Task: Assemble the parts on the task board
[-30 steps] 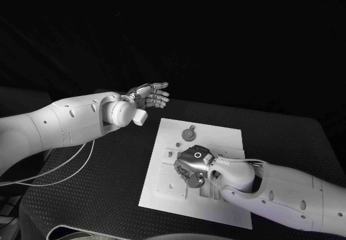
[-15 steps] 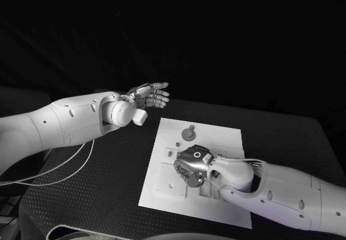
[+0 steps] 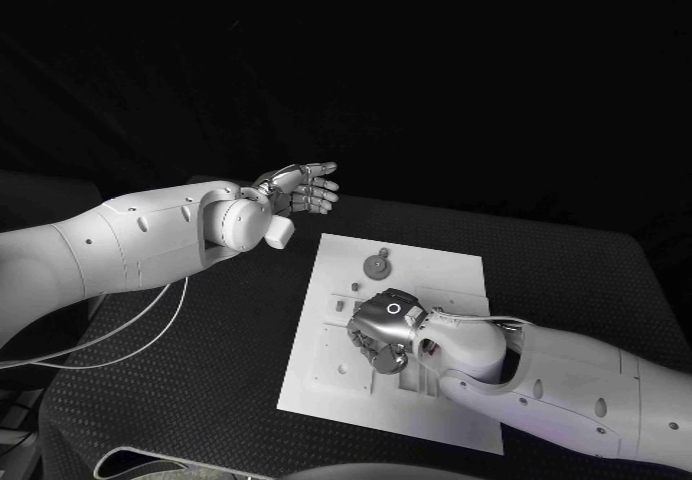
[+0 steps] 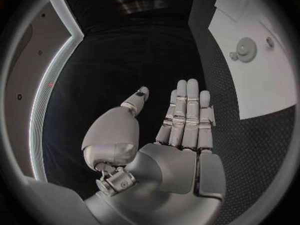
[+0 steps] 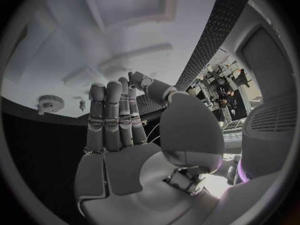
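- The silver left hand [image 3: 296, 190] is raised over the table, fingers straight and apart, holding nothing.
- The silver right hand [image 3: 382, 335] is over the white rectangular task board [image 3: 440, 262], fingers partly curled.
- A small round grey gear part [image 3: 376, 265] lies flat near the board's far end.

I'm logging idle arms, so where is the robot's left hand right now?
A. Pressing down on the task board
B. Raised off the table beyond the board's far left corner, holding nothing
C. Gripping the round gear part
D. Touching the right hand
B: the left hand hangs clear of the task board, fingers straight and holding nothing, while the gear part lies untouched on the board.
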